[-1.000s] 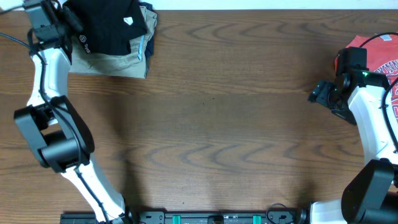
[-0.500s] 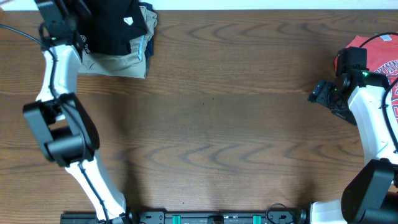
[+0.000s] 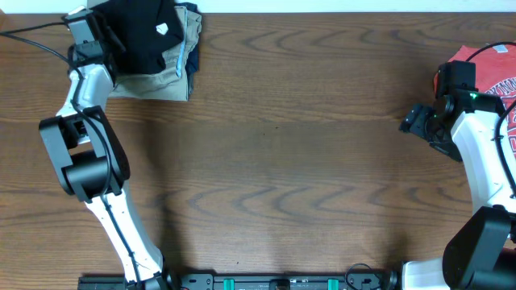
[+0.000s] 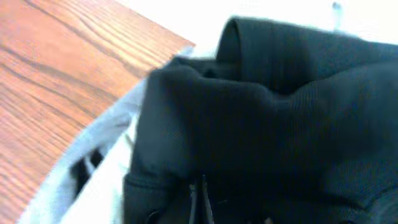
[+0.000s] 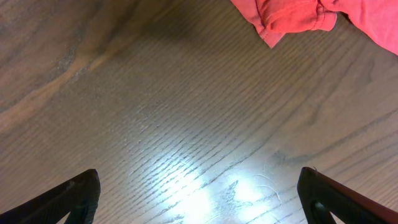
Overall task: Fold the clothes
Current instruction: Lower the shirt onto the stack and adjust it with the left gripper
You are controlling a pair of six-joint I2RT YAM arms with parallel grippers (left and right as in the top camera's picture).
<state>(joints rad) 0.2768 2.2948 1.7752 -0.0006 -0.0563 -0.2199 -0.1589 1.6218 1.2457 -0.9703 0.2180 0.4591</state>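
Pickup is judged to be the step in hand: the black shirt (image 3: pixel 145 32) is found bunched at the far left corner of the table (image 3: pixel 274 161), lying on top of the tan trousers (image 3: pixel 153 83). The left gripper (image 3: pixel 111 42) is set at its left edge with the jaws brought together on a fold of the black cloth (in the left wrist view the fabric fills the picture, so the fingers themselves can hardly be made out). No fold is seen to be made yet; the shirt is crumpled, with one small white mark turned upward. What is called for next, by this reading, is that the shirt be lifted off the trousers and carried toward the middle of the table, where it can be spread flat. Care is needed that the trousers beneath are not dragged along, since the two garments are touching. The right gripper (image 3: pixel 409 121) is held over bare wood near the right side, its jaws wide apart with nothing between them, and the red T-shirt (image 3: pixel 493 68) is just beside it toward the far right corner. The far edge of the table is close behind the pile, so little room is offered there; the wide middle, between the two arms, is bare wood for spreading.
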